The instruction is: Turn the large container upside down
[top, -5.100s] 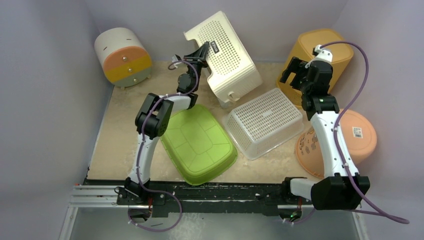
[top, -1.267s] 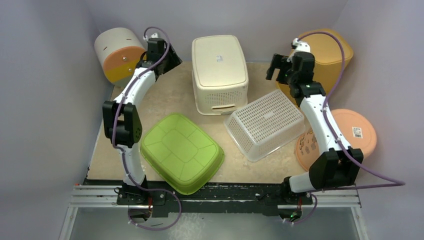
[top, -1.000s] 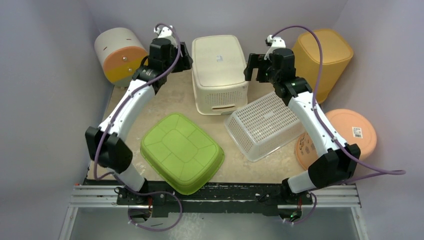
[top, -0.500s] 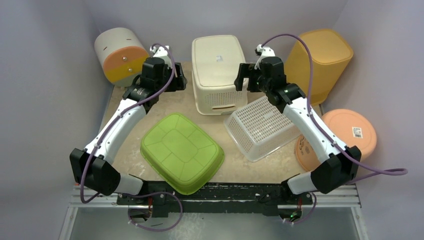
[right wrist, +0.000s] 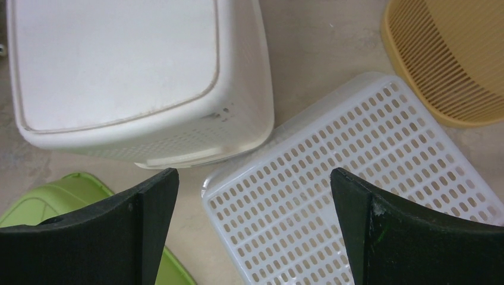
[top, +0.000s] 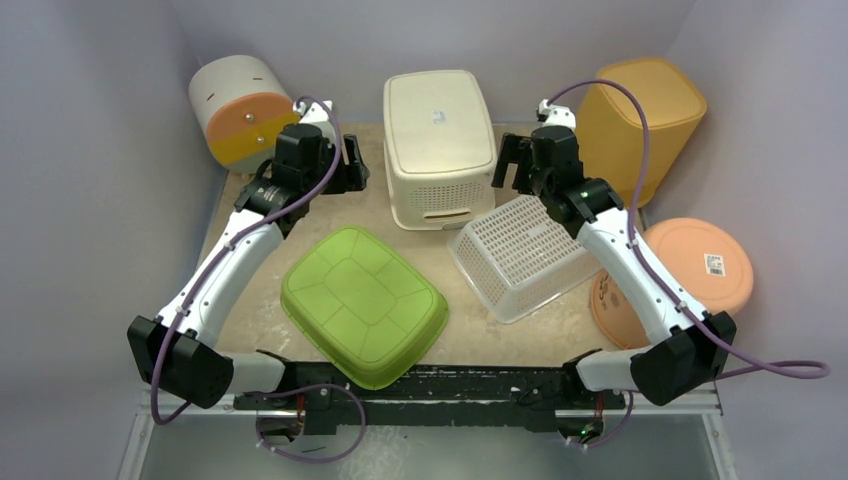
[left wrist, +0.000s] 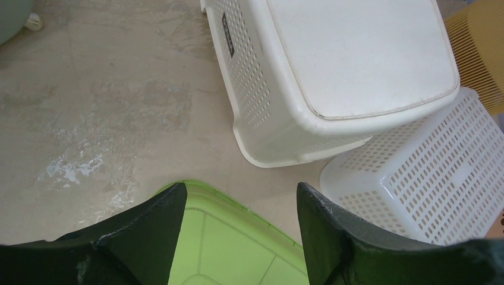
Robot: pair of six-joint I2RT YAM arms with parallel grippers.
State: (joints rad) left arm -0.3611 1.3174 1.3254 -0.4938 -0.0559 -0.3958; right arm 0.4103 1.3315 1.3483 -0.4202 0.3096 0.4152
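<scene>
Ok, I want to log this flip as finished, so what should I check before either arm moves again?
1. Cream container is solid base up, with its open side down on the table: ok.
2. Left gripper is open and holds nothing: ok.
3. Right gripper is open and holds nothing: ok.
4. Both grippers are off the container: ok.
5. Container is free of the white mesh basket: cannot tell. The basket's corner sits right at the container's near rim.
</scene>
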